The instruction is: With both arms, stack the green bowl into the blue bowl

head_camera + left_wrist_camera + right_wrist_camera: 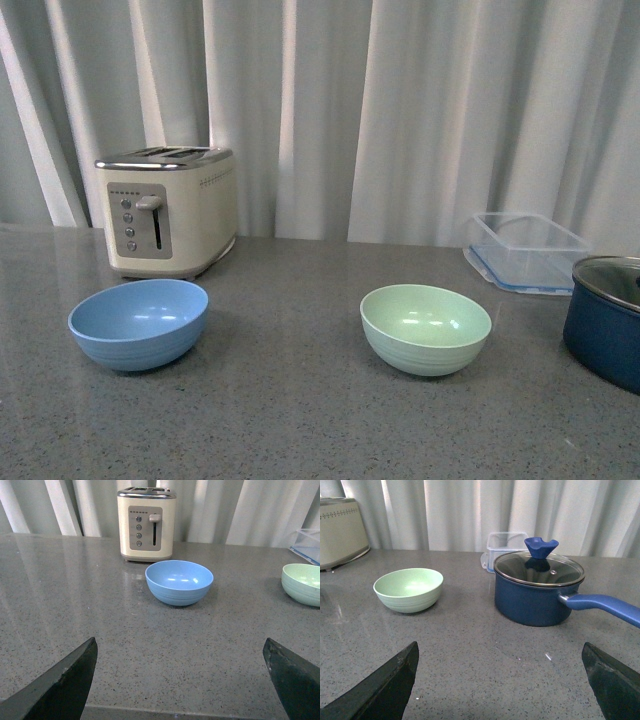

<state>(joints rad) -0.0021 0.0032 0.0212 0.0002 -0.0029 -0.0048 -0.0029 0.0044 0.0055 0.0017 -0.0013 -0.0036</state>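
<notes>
The pale green bowl (426,328) sits upright and empty on the grey counter, right of centre. The light blue bowl (139,322) stands empty to its left, well apart from it. Neither arm shows in the front view. In the left wrist view my left gripper (180,647) is open with nothing between its fingers, back from the blue bowl (179,581); the green bowl (303,582) shows at that picture's edge. My right gripper (500,650) is open too, with the green bowl (408,589) ahead of it and off to one side.
A cream toaster (167,210) stands behind the blue bowl. A dark navy pot (608,318) with a glass lid and long handle (602,605) sits right of the green bowl. A clear plastic container (526,252) is behind it. Curtains close the back.
</notes>
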